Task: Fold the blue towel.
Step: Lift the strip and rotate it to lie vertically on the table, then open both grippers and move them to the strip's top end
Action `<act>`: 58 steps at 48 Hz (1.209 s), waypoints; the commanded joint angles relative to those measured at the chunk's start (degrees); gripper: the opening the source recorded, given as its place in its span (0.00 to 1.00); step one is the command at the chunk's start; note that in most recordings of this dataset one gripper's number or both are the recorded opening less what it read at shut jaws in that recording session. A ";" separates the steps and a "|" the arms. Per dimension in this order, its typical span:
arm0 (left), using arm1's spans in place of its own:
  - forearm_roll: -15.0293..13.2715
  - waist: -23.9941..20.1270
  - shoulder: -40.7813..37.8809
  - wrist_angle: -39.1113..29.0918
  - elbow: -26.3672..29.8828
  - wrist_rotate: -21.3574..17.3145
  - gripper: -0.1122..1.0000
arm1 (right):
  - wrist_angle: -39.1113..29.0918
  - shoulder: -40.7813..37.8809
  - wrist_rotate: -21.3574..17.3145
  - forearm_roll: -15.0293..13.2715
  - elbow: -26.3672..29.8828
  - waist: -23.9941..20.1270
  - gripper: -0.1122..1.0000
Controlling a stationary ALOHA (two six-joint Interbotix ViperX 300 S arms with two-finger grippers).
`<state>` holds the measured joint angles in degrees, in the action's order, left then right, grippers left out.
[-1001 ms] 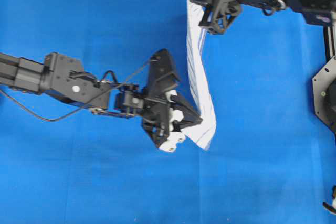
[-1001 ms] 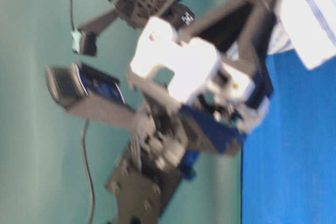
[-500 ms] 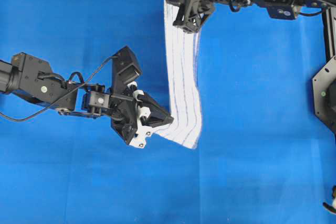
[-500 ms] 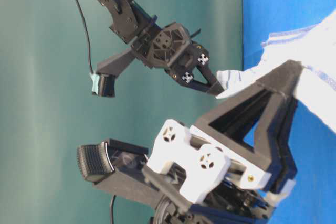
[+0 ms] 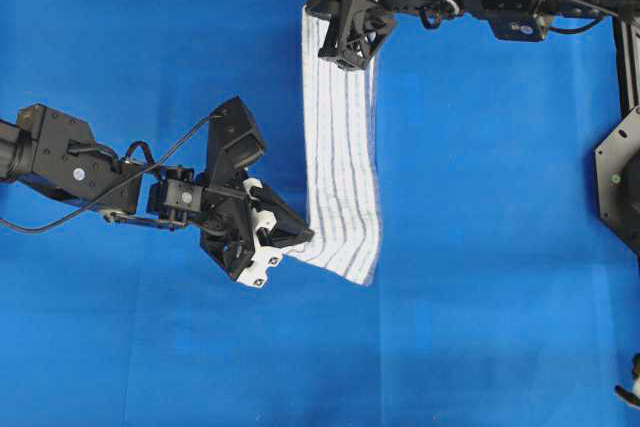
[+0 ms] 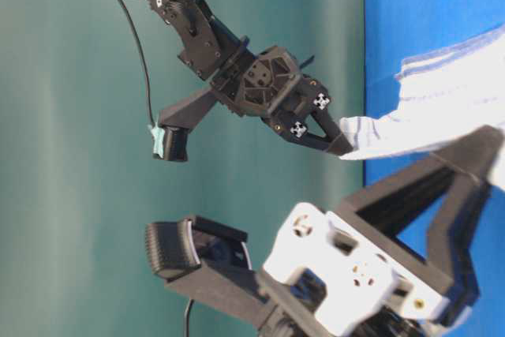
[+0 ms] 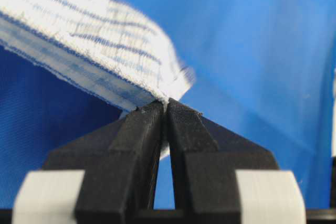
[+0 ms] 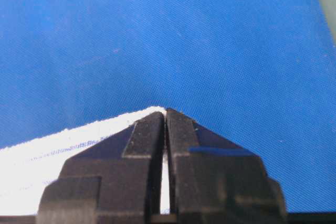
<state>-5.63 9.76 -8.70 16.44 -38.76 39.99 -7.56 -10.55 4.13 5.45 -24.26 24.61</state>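
While the blue towel (image 5: 343, 147) hangs stretched between both grippers above the table covering (image 5: 150, 37), keep tension even along its length. Left gripper (image 5: 300, 239): clenched on the towel's near corner, jaws pressed together with the cloth edge pinched at the tips. Right gripper (image 5: 345, 55): likewise clamped on the far corner. Towel already doubled lengthwise, judging by the layered edge in the left wrist view; free long edge sags slightly on the side away from the left gripper. Lower both ends at a matched rate onto the covering, laying the sagging edge down first. Avoid twisting either wrist, to prevent skewed layers. Release only once flat.
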 commanded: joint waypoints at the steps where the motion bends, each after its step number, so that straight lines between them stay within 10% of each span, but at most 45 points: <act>1: 0.18 0.97 1.76 -1.32 0.62 -0.09 0.12 | 0.35 0.62 0.09 -0.18 1.93 0.62 0.12; 9: 0.18 0.53 1.67 -2.02 0.44 -0.18 0.12 | 0.35 0.26 0.18 -0.26 2.64 0.62 0.16; 16: 0.18 0.44 1.58 -2.02 0.44 -0.18 0.15 | 0.62 0.09 0.18 -1.05 2.64 0.62 0.40; 27: -0.53 0.09 1.76 -2.02 0.35 0.53 0.72 | 0.97 0.09 0.09 -2.11 2.64 0.53 0.91; 32: -0.53 0.09 2.37 -2.81 0.09 1.14 0.91 | 0.88 0.26 0.18 -2.37 2.55 0.53 0.90; 58: 1.67 -0.53 19.86 -12.74 -8.61 -0.44 0.90 | 0.35 15.91 -0.70 -2.55 -8.79 -1.49 0.89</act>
<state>-5.36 9.84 8.00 3.52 -47.55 40.78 -7.65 0.88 3.60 2.99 -31.38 24.26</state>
